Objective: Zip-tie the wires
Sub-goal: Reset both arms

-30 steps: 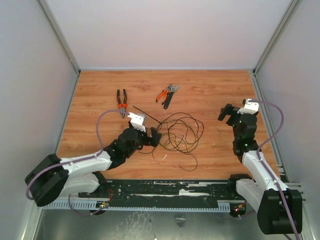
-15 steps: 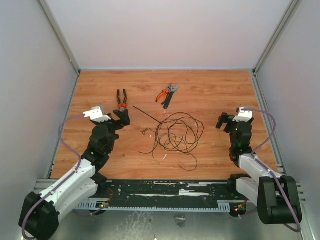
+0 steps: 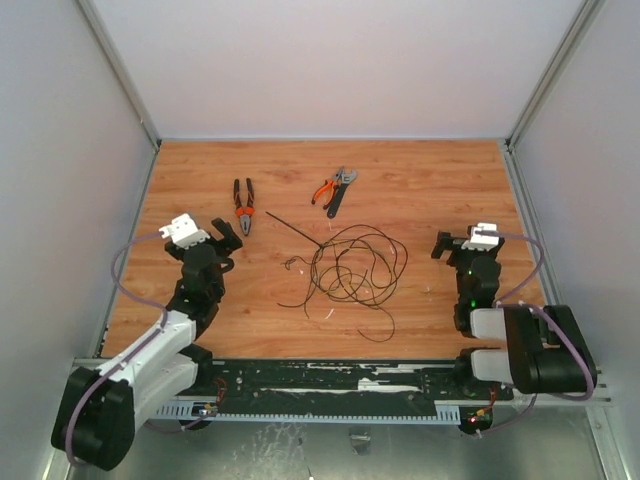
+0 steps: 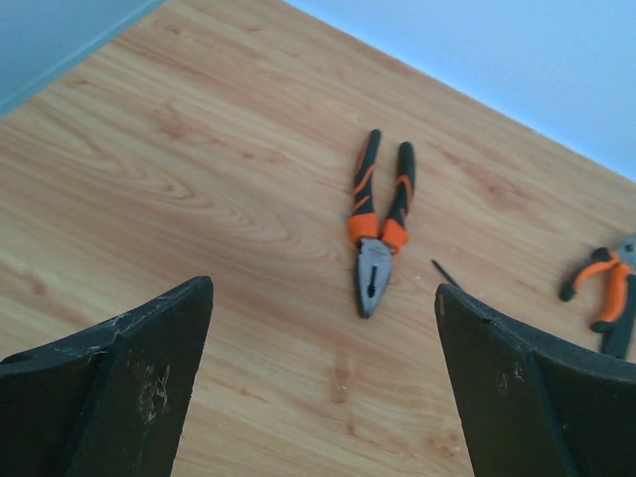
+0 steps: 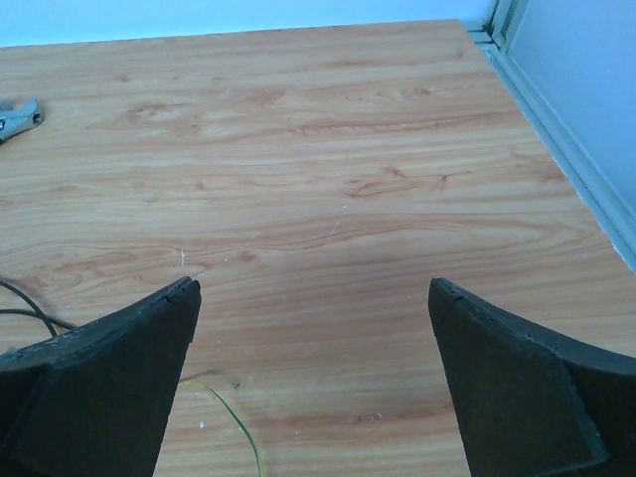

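Note:
The wires lie as a loose black tangle of loops at the table's middle; one strand shows at the left edge of the right wrist view. The zip tie, a straight black strip, lies slanted just up-left of the tangle, and its tip shows beside my right finger in the left wrist view. My left gripper stands open and empty left of the zip tie, pointing at the pliers. My right gripper is open and empty over bare wood, right of the tangle.
Orange-handled pliers lie closed at the back left. A second orange-handled tool lies at the back centre. A thin yellowish strand lies near my right gripper. Grey walls and metal rails border the wooden table.
My left gripper has pulled back from the wire tangle to the left side of the table. My right arm has drawn back and down toward its base. The wires and zip tie stayed put.

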Robot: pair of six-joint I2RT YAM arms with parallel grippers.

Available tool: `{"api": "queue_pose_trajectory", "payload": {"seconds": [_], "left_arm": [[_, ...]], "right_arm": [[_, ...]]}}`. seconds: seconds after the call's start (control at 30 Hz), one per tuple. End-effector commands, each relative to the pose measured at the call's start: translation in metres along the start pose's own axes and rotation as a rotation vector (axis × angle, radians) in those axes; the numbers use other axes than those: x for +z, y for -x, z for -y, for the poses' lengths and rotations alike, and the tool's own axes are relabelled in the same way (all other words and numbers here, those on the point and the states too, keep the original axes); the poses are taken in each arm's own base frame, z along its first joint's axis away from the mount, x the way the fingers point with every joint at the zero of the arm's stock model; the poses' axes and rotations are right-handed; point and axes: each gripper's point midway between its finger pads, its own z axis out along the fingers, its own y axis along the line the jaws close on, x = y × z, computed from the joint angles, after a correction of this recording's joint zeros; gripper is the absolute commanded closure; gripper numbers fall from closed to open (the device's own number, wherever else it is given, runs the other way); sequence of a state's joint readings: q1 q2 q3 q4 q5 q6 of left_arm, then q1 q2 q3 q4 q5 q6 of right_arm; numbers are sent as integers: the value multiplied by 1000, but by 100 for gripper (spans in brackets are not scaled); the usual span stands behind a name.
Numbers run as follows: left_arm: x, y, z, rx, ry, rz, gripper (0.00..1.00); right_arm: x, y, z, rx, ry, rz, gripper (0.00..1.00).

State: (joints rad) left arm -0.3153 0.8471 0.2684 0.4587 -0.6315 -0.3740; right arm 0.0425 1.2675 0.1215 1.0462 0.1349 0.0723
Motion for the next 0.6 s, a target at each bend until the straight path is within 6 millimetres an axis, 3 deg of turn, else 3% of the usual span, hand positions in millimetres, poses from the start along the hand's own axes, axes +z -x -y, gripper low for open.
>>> {"api": "queue_pose_trajectory", "payload": {"seconds": [0.0,0.1,0.23,0.33,0.57], "left_arm": [[11,8,-14,60,86,70,2],[20,-7,-23,135,123,54,2],[23,-6,-29,180,118,125,2],[25,-17,-34,260,112,107,2],[7,-22,-41,242,-4,211,2]], "right_arm": [[-9,23,0,-43,26,172,1],[-3,12,0,-47,20,122,1],[6,10,5,-31,-18,93,1],[8,12,6,-28,-24,102,1],[9,10,6,-29,-24,92,1]]}}
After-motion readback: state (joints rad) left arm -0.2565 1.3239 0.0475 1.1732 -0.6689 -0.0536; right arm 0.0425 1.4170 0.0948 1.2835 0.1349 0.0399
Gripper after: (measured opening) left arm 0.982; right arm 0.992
